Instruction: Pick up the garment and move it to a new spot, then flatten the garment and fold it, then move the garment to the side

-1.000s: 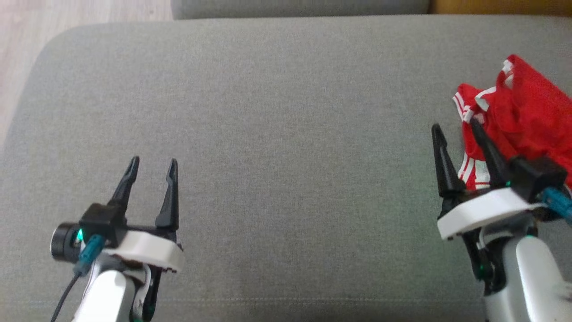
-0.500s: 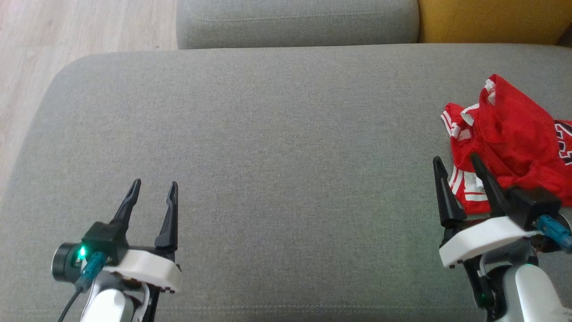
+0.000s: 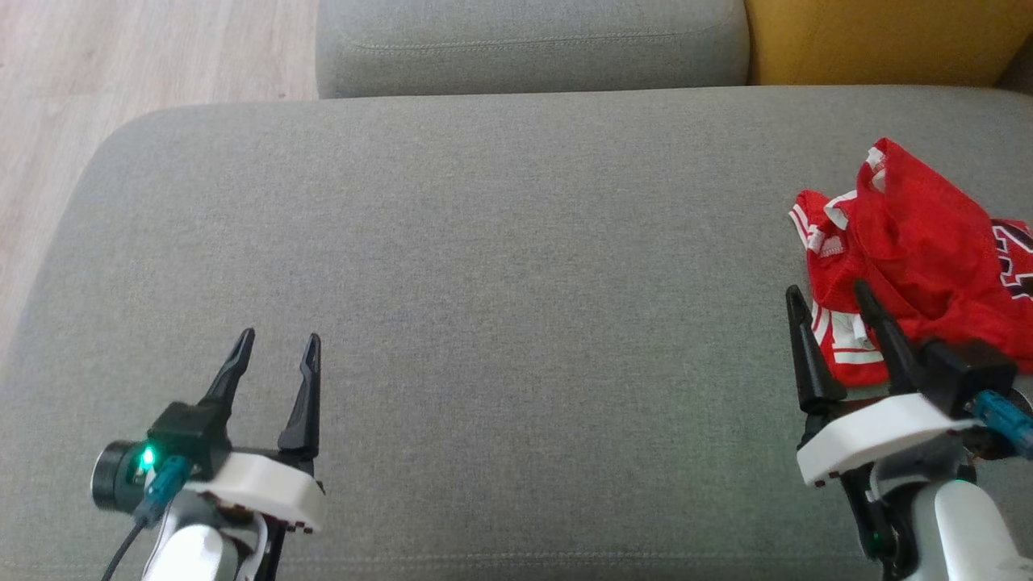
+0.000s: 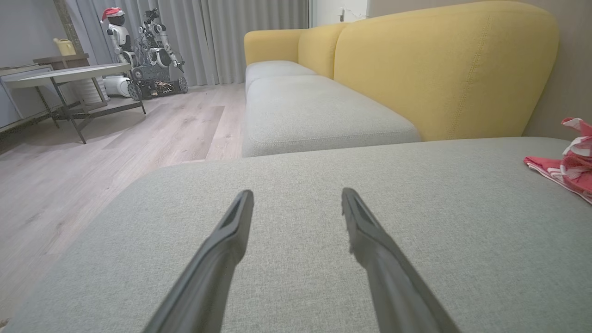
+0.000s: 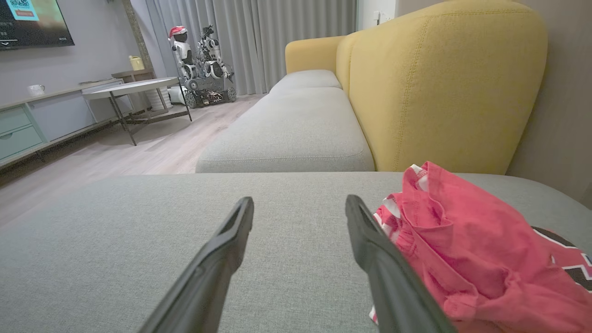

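Surface: a wide grey cushion (image 3: 516, 266) lies before me. Behind its far edge stand a second grey seat (image 3: 533, 44) and a yellow backrest (image 4: 444, 69). A pale wooden floor (image 3: 121, 56) runs past its left end.
Left arm: my left gripper (image 3: 279, 335) hovers over the near left part of the cushion, with the fingers pointing toward the far edge. The jaws stand wide apart, with nothing between them.
Right arm: my right gripper (image 3: 829, 288) hangs over the near right part of the cushion, also pointing toward the far edge. It is spread wide and empty. One finger lies just beside the cloth; whether it touches, I cannot tell.
Garment place: the red garment (image 3: 912, 250) lies in a heap on the right end of the cushion, well apart from my left gripper.
Writing: a dark and white mark (image 3: 1015, 262) shows on the garment toward the cushion's right edge. It is cut off and I cannot read it.
Direction: the garment is bunched, with one fold standing up at its far side. Its white-striped edges (image 3: 831, 331) face the cushion's middle. I cannot make out a clear long axis.
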